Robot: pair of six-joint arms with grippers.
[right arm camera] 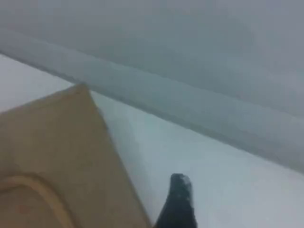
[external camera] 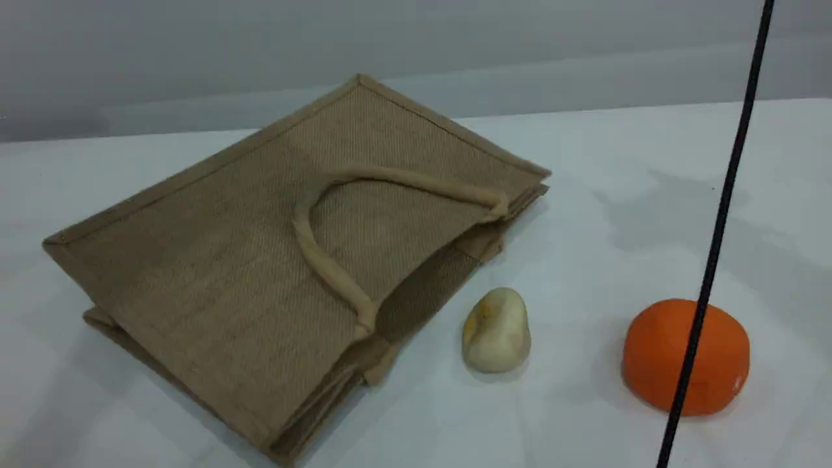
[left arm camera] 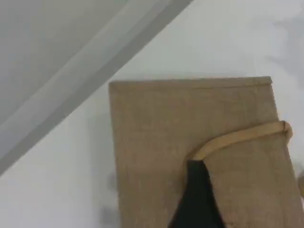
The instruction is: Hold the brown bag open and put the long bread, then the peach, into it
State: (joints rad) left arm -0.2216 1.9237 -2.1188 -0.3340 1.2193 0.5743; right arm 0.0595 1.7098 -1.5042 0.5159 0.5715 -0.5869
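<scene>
The brown bag [external camera: 227, 247] lies flat on the white table, its mouth toward the front right, with one beige handle [external camera: 323, 263] looped on its upper face. The long bread and the peach are out of view. Neither gripper shows in the scene view. In the left wrist view a single dark fingertip [left arm camera: 197, 194] hovers over the bag [left arm camera: 190, 123], right at the bend of the handle [left arm camera: 237, 137]. In the right wrist view one dark fingertip [right arm camera: 178, 204] stands over bare table beside the bag's corner [right arm camera: 57, 142], with nothing against it.
A pale beige egg-shaped lump [external camera: 497, 331] sits just off the bag's mouth. A bright orange ball [external camera: 656, 354] rests at the front right. A thin black cable [external camera: 728, 195] hangs slantwise in front of the orange. A grey wall backs the table.
</scene>
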